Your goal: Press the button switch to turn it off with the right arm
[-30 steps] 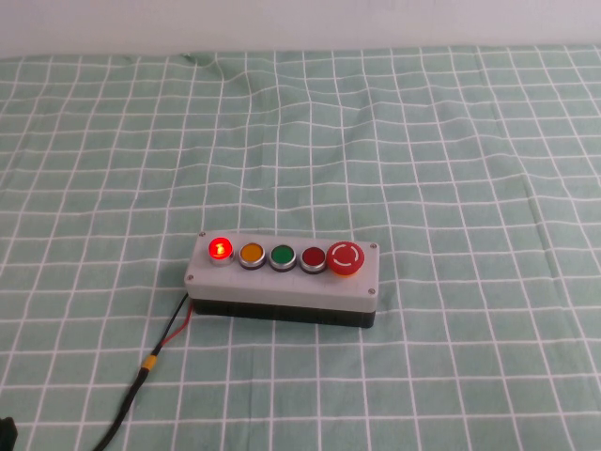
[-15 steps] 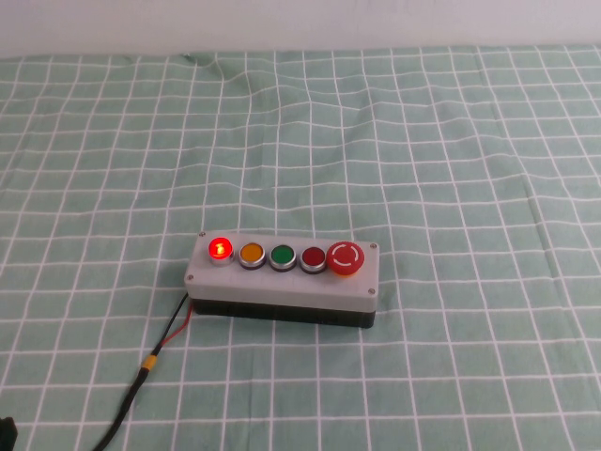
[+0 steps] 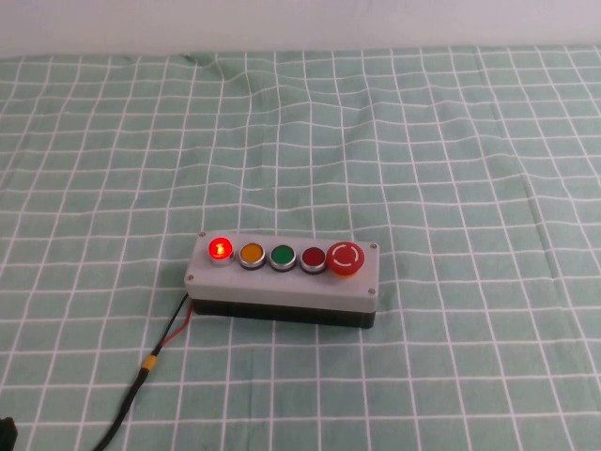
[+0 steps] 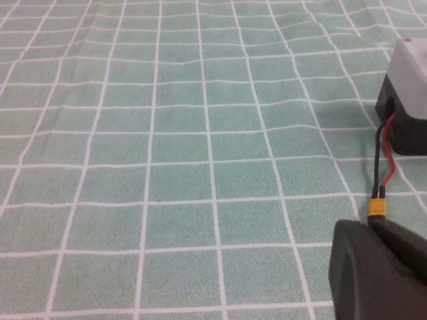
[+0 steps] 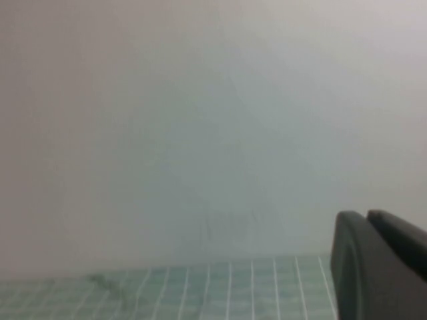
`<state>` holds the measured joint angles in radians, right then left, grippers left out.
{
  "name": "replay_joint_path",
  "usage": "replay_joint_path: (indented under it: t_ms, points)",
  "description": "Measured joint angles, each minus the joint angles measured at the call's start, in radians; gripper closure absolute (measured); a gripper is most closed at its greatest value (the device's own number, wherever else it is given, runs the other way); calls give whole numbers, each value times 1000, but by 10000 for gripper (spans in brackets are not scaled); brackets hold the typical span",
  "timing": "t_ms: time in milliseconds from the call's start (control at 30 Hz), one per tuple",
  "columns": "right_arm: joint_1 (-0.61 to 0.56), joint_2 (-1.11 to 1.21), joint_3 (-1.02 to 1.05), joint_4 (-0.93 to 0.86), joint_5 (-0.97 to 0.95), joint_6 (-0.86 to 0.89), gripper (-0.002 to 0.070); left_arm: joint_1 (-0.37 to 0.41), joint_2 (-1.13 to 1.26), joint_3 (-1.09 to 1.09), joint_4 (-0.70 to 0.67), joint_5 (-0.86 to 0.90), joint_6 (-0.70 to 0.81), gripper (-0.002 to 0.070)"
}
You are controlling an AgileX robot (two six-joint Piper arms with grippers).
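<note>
Red glow: the button switch (image 3: 219,249) is lit, end of the row on the grey box (image 3: 282,287), farthest from the mushroom button (image 3: 344,258).
Left gripper (image 4: 377,273): low over the cloth (image 3: 451,169), just beside the box's wire (image 4: 381,167); fingers pressed together.
Right gripper (image 5: 377,267): raised, facing the wall, away from the box; fingers pressed together.

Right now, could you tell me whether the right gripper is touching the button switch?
Apart: the high view shows the button switch glowing with nothing near it; the right gripper faces the wall.
</note>
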<state>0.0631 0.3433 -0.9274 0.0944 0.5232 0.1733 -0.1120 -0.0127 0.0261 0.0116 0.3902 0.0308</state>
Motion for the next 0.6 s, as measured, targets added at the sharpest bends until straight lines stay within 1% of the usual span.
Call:
replay_joint_path:
  t_ms: [100,233,333,467,600]
  points:
    - [0,73,0,6,68,-2,692,0,0,0,0,0,0,678]
    - [0,141,23,111,80,-2,692,0,0,0,0,0,0,678]
    - [0,205,35,130,87,-33,692,0,0,0,0,0,0,678]
    - [0,324,31,150,94,-130,692,0,0,0,0,0,0,678]
    - [0,459,-18,205,186,-275,692,0,0,0,0,0,0,678]
